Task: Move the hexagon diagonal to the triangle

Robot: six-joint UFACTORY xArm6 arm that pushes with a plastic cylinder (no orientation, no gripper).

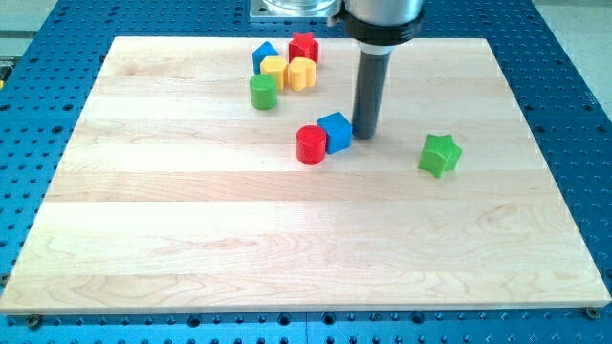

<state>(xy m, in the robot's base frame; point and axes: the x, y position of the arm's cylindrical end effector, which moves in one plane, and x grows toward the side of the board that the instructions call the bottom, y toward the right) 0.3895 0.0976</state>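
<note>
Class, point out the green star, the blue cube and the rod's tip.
green star (440, 154), camera view, its top face
blue cube (335, 130), camera view, its top face
my tip (363, 135), camera view, its very end, beside the cube

My tip (364, 135) rests on the wooden surface (287, 239) just to the view's right of the blue cube (335, 131) — touching it or nearly so. A red cylinder (311, 145) sits against the cube's left side. Toward the view's top lies a tight cluster: a blue triangle (265, 54), a red star-like block (304, 46), a yellow hexagon (274, 71), a yellow block (302, 73) (shape unclear) and a green cylinder (263, 92). A green star (440, 154) stands apart at the view's right.
</note>
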